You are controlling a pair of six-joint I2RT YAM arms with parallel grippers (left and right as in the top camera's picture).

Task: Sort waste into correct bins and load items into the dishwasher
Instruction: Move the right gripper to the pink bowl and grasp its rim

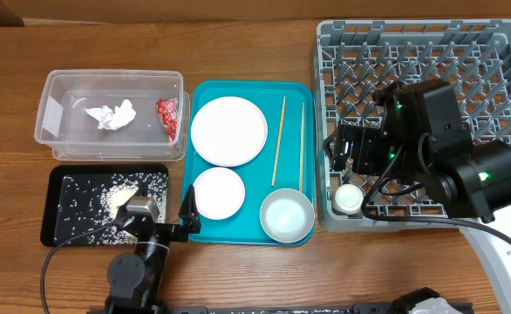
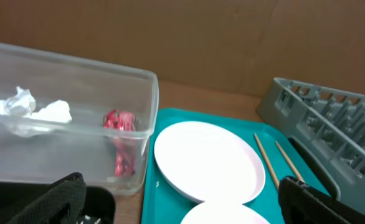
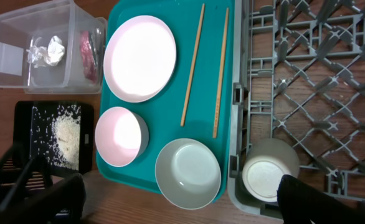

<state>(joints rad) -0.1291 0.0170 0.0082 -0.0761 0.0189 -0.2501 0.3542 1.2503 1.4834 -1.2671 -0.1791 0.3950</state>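
The crumpled tissue (image 1: 110,114) and red wrapper (image 1: 167,118) lie in the clear tub (image 1: 55,87). Rice scraps (image 1: 120,196) lie on the black tray (image 1: 64,231). A large plate (image 1: 228,131), small pink bowl, bowl (image 1: 287,215) and two chopsticks (image 1: 278,139) lie on the teal tray. The cup (image 1: 349,198) sits in the grey rack's (image 1: 500,52) front-left corner. My left gripper (image 1: 162,218) is open and empty between the black and teal trays. My right gripper (image 1: 347,157) is open and empty above the cup (image 3: 266,171).
The teal tray (image 1: 255,187) sits between the bins and the rack. The right arm's body covers the rack's middle. Bare wooden table runs along the front edge. A cardboard wall stands behind the tub in the left wrist view.
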